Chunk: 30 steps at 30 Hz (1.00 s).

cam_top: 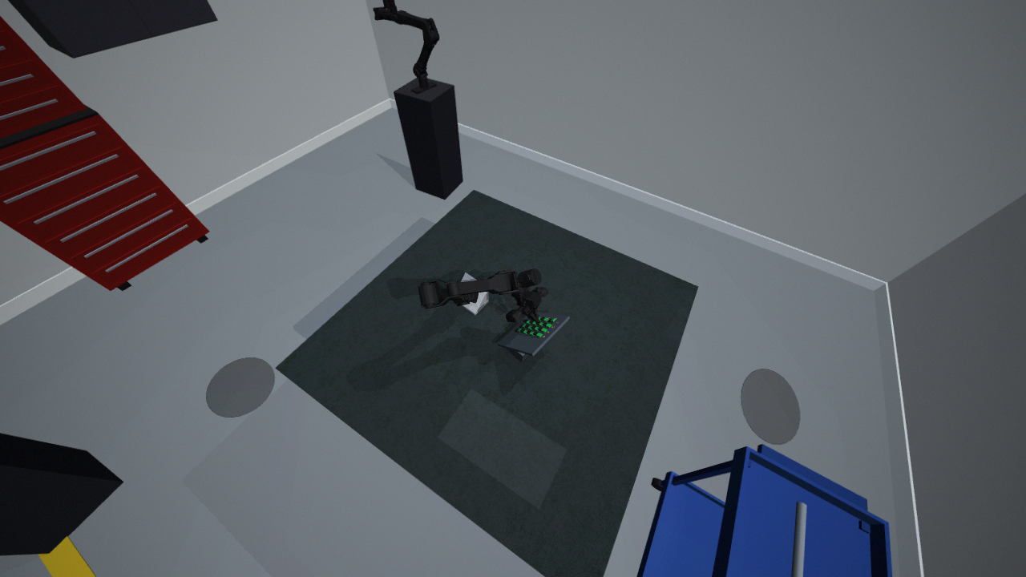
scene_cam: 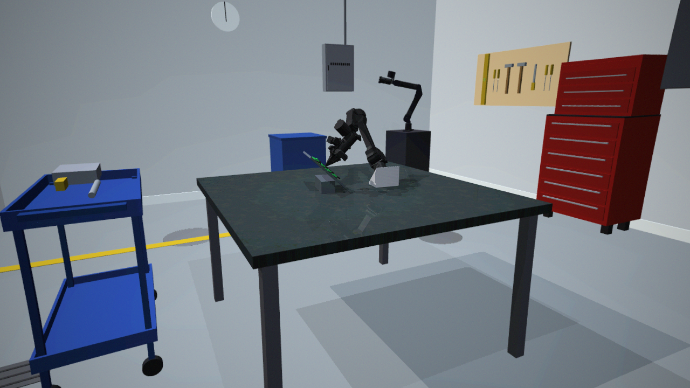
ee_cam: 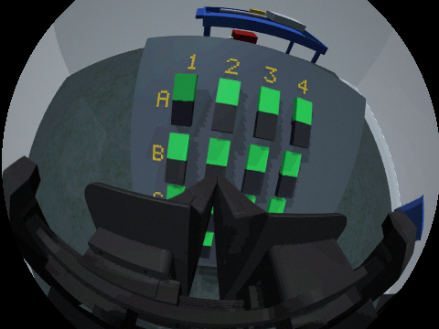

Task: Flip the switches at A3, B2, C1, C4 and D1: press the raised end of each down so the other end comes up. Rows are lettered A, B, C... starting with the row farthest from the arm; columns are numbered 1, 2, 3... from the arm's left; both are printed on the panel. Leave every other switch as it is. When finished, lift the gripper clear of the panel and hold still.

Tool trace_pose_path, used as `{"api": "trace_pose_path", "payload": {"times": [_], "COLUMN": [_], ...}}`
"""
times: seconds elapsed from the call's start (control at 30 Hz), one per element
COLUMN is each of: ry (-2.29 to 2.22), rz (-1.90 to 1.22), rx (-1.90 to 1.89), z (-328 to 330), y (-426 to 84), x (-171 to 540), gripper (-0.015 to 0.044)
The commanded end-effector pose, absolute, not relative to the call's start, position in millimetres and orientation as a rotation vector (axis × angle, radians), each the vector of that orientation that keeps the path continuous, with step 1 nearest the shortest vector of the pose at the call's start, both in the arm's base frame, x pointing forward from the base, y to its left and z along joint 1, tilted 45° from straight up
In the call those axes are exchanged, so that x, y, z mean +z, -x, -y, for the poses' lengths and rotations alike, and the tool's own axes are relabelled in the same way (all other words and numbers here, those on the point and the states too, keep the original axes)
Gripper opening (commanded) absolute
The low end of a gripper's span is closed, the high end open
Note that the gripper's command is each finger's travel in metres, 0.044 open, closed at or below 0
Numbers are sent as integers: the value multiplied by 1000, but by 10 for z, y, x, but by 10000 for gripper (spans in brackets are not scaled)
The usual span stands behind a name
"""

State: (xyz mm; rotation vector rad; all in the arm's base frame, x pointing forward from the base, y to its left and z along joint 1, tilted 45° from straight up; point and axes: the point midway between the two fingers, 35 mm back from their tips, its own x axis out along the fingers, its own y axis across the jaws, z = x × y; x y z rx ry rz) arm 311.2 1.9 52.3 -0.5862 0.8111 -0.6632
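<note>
The tilted grey panel (cam_top: pixel 513 343) (scene_cam: pixel 306 153) (ee_cam: pixel 155 61) carries green-and-black rocker switches. In the wrist view, switch A3 (ee_cam: pixel 269 100) shows whole, as does A1, whose green half is darker than the others. Switch B2 (ee_cam: pixel 219 152) shows its green far half; my fingertips overlap its black near half. Only part of C1 (ee_cam: pixel 174 191) and C4 (ee_cam: pixel 276 205) shows; D1 is hidden behind the left finger. My gripper (cam_top: pixel 536 320) (scene_cam: pixel 327 165) (ee_cam: pixel 215 182) is shut and empty, its tips close to the panel at B2. Contact cannot be told.
The panel's grey support block (scene_cam: pixel 325 184) stands on the dark table (cam_top: pixel 466 365) (scene_cam: pixel 409 212). The arm's white base (cam_top: pixel 476 307) (scene_cam: pixel 387 177) is on the far side of the table in the exterior view. Neighbouring switches A2 (ee_cam: pixel 228 91), B1 (ee_cam: pixel 177 146) and B3 (ee_cam: pixel 257 157) surround the fingertips.
</note>
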Motion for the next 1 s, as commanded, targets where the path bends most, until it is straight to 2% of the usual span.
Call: {"api": "trace_pose_path", "payload": {"times": [0.0,0.97], "ry": [588,588], "rz": [-814,-813], "rx": [-659,-659], "z": [-23,-3], "y": [-3115,-3129], "x": [514,501], "gripper": [0,0]}}
